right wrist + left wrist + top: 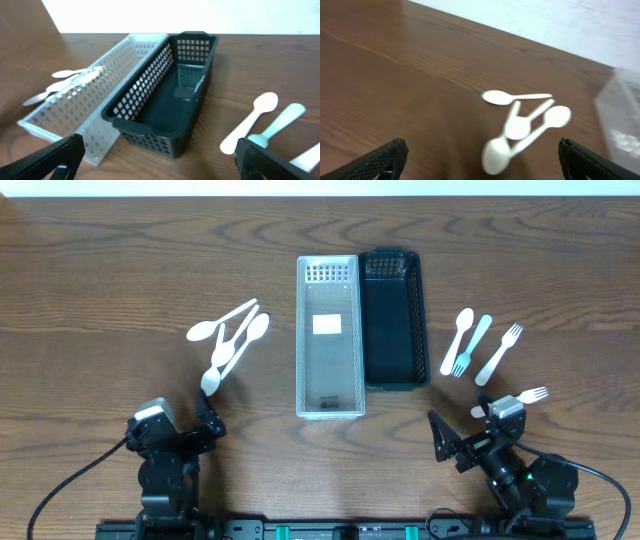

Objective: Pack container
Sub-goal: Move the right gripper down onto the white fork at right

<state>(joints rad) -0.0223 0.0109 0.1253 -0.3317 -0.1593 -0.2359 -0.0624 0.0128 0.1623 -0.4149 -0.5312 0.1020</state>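
Observation:
A clear perforated basket (301,340) and a dark basket (424,320) stand side by side at the table's middle, both empty. Four white spoons (228,340) lie in a loose pile to the left. A white spoon (459,340), a light blue utensil (473,345) and two white forks (500,352) (522,397) lie to the right. My left gripper (172,428) is open and empty, just short of the spoons (520,127). My right gripper (470,435) is open and empty, short of the dark basket (145,137).
In the right wrist view the clear basket (90,90) stands left of the dark one, with the white spoon (252,120) and the light blue utensil (280,122) to the right. The table's far edge meets a white wall.

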